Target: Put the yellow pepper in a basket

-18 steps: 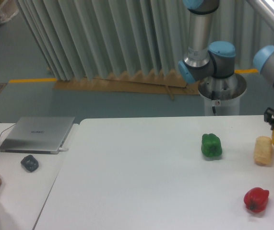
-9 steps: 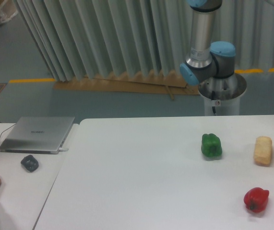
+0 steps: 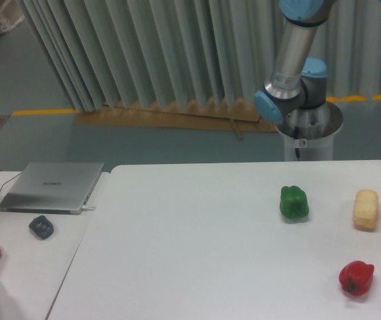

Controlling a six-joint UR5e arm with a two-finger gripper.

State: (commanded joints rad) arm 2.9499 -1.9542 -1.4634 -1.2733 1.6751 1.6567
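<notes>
The gripper is out of the camera's view, so whether it is spread, pressed together or pinching anything cannot be told; only the arm's (image 3: 290, 60) silver tube and blue joints show at the top right. Neither the yellow pepper nor any basket is visible, so the step looks like carrying or releasing beyond the frame, and the next move calls for bringing the pepper over the basket before letting go. On the smooth white worktop (image 3: 190, 240) sit a glossy lobed green pepper (image 3: 294, 203), a glossy red pepper (image 3: 356, 277) and a rough pale oblong block (image 3: 365, 209).
</notes>
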